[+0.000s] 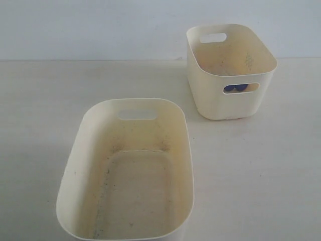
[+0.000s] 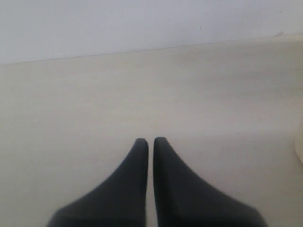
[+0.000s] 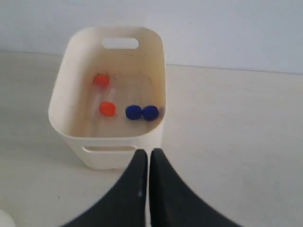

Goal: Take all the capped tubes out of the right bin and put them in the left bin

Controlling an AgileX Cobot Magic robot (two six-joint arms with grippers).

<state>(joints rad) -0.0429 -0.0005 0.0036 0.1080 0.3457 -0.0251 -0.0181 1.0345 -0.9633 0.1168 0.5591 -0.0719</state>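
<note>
The right bin (image 1: 235, 100) stands at the back right; a blue cap (image 1: 235, 88) shows through its near handle slot. In the right wrist view the right bin (image 3: 75, 132) holds several capped tubes: two with orange caps (image 3: 101, 80) (image 3: 107, 108) and two with blue caps (image 3: 134, 112) (image 3: 150, 112). My right gripper (image 3: 149, 152) is shut and empty, short of the bin's near wall. The left bin (image 1: 83, 150), speckled inside, sits at the front left with nothing in it. My left gripper (image 2: 150, 140) is shut and empty over bare table. Neither gripper appears in the exterior view.
The pale table (image 1: 251, 175) meets a white wall (image 1: 100, 25) at the back. A sliver of a cream rim (image 2: 299, 151) shows at the edge of the left wrist view, and a white edge (image 3: 4, 218) in a corner of the right wrist view.
</note>
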